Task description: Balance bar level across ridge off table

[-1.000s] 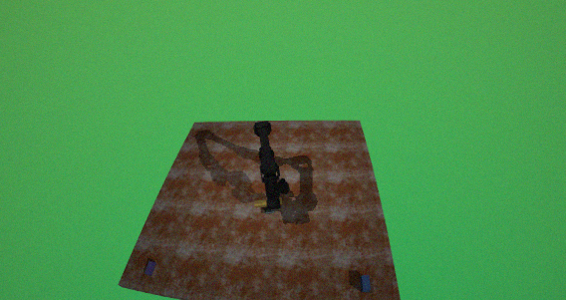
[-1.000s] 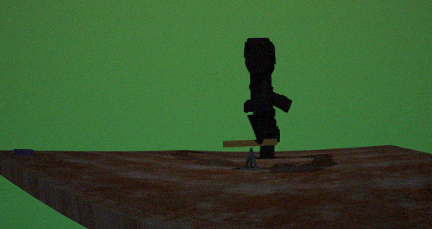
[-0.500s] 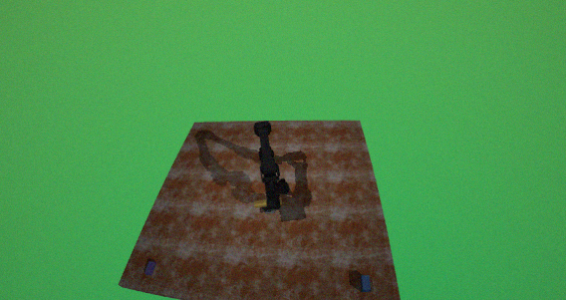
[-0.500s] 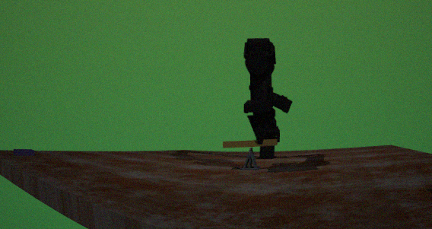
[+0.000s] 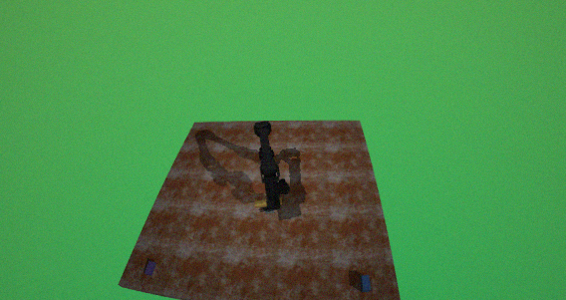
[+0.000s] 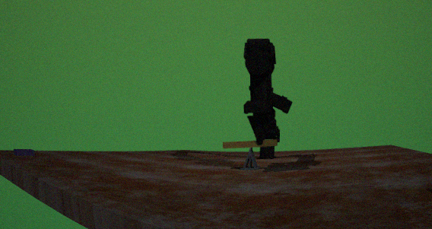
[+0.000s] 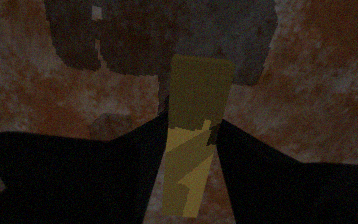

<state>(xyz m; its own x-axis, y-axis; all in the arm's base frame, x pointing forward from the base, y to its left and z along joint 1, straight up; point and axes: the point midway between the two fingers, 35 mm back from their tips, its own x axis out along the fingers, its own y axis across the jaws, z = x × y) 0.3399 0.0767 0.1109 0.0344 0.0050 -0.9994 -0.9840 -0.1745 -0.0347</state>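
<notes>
The yellow bar [image 5: 260, 203] [image 6: 239, 144] [image 7: 202, 90] is in the air, tilted slightly, its left end a little lower in the exterior view. The grey ridge [image 6: 250, 162] stands on the table below the bar's middle part. Its peak is very near the bar's underside; whether they touch I cannot tell. My gripper [image 6: 261, 142] [image 7: 192, 122] is shut on the bar, right of the ridge's peak in the exterior view. In the top view the arm hides most of the bar and ridge. The wrist view is dark, and the ridge's outline is unclear there.
The brown mottled table [image 5: 239, 250] [image 6: 171, 191] carries a purple block [image 5: 149, 267] [image 6: 23, 152] near its front left corner and a blue block [image 5: 366, 283] near its front right corner in the top view. The arm's shadows fall on both sides of it.
</notes>
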